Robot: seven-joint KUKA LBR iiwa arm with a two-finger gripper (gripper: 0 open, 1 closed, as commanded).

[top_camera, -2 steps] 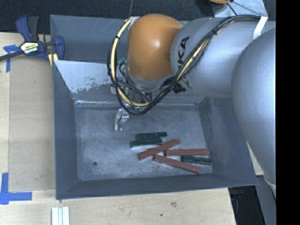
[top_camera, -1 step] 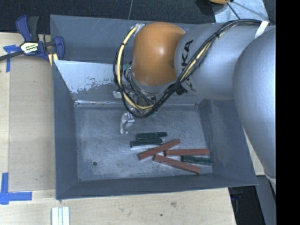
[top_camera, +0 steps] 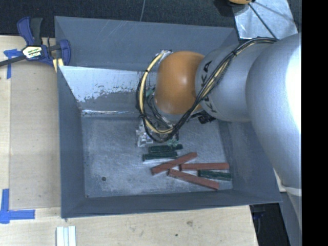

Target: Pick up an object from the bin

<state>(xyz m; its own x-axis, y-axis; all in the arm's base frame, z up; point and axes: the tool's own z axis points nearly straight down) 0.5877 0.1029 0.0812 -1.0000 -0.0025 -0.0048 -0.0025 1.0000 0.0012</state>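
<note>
My gripper point(top_camera: 142, 136) hangs low over the middle of the bin floor, mostly hidden beneath the arm's orange dome and cables. Just to its right and below lie two dark green sticks point(top_camera: 163, 150), side by side and close to the gripper's tip. Whether it touches them I cannot tell. A reddish-brown stick point(top_camera: 174, 164) lies slanted just below them.
More reddish-brown sticks point(top_camera: 206, 166) and one dark green stick point(top_camera: 215, 175) form a loose cluster toward the bin's lower right. The arm fills the bin's upper right. A small dark speck point(top_camera: 104, 178) sits on the floor at the lower left.
</note>
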